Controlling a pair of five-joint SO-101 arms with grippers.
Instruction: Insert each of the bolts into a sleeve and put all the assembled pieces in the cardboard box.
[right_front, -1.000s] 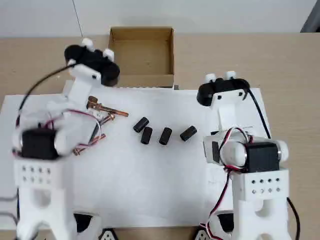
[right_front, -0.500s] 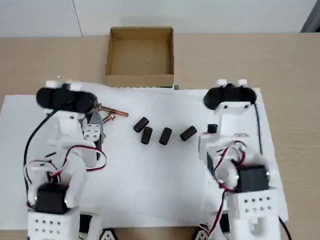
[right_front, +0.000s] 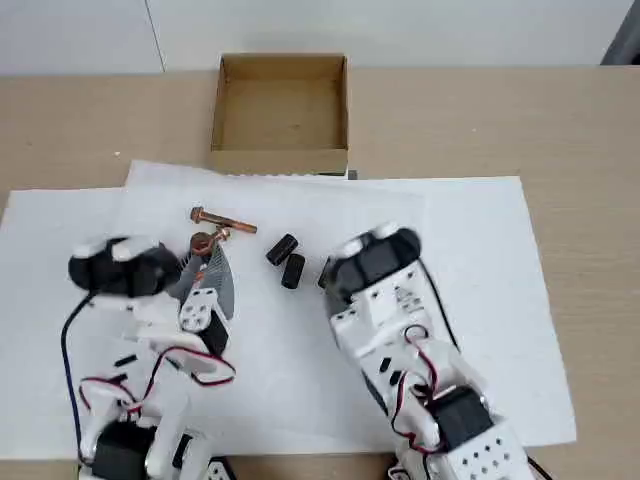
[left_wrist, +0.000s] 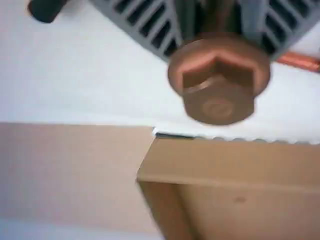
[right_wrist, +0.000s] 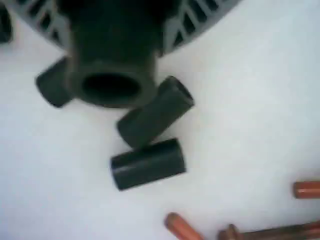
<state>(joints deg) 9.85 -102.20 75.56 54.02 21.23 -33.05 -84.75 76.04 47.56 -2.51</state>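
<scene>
A: Status, please?
B: Left gripper is clenched on a copper bolt, the cardboard box well beyond it. Right gripper grasps a black sleeve, its open end just beside two loose sleeves on the white paper.

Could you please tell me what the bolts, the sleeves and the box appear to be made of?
Bolts: copper-coloured metal, perhaps plated; the hex head has a soft sheen. Sleeves: matte black, probably plastic or rubber; I cannot tell which. Box: plain brown cardboard, matte, with folded walls.
</scene>
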